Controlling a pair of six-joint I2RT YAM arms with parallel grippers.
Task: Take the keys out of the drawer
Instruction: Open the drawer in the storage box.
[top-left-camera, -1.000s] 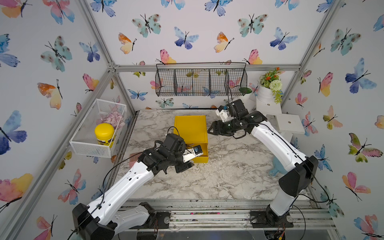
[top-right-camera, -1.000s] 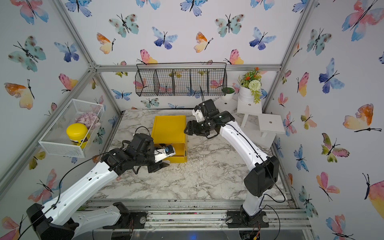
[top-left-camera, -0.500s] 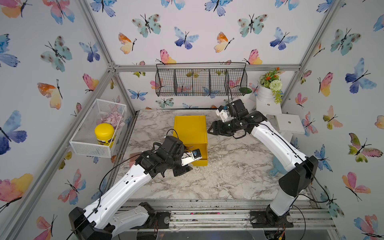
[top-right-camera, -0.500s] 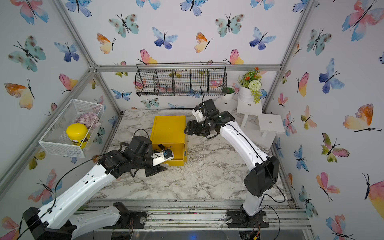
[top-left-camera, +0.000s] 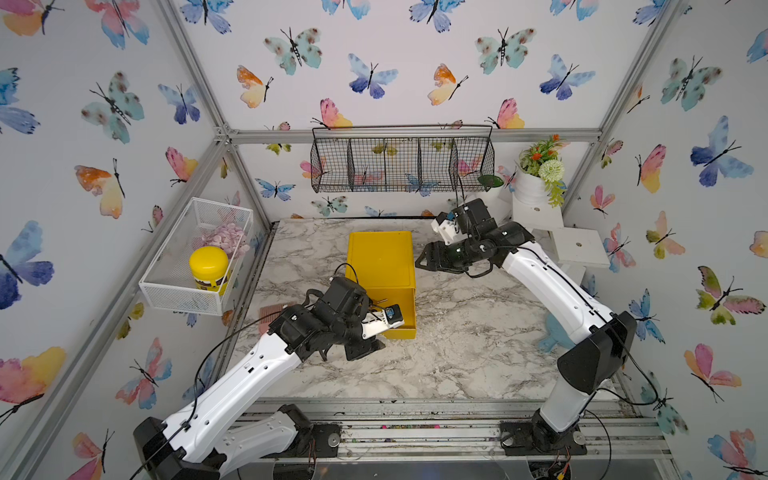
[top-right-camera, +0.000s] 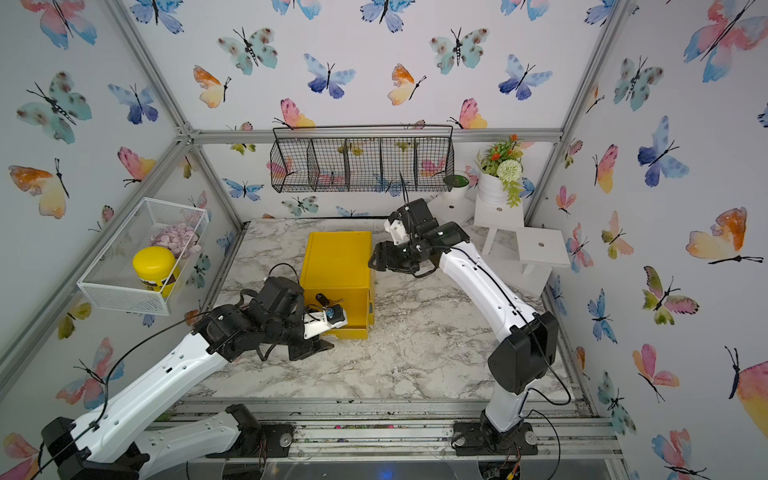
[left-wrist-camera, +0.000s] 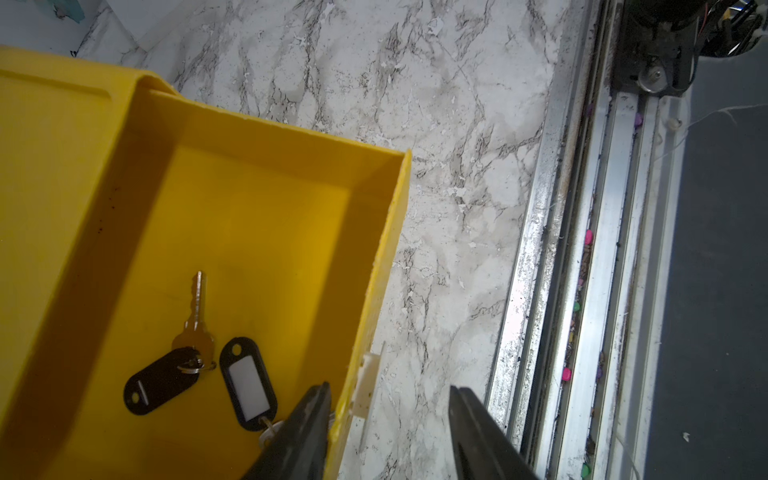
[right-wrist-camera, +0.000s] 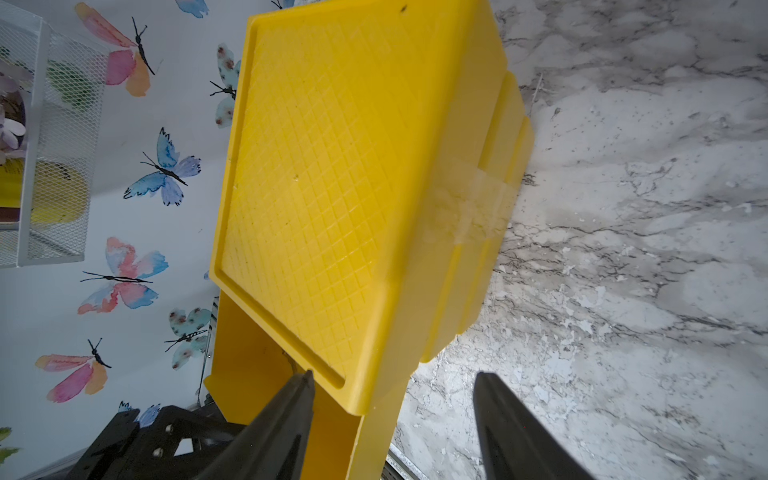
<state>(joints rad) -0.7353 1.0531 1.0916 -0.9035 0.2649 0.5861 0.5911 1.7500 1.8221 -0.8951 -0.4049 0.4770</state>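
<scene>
The drawer (left-wrist-camera: 266, 137) stood pulled out of its yellow box (right-wrist-camera: 316, 166) on the desk (left-wrist-camera: 457, 124), and we were still pulling it further open. The keys (left-wrist-camera: 195, 353) lay on the drawer's floor, and we saw none taken out yet. The left end effector (left-wrist-camera: 390, 386) was open and empty, straddling the drawer's front wall near the keys. The right end effector (right-wrist-camera: 394, 374) gaped at the box's edge, gripping nothing. One black tag (left-wrist-camera: 248, 384) showed a blank white insert, and we could read no writing anywhere.
</scene>
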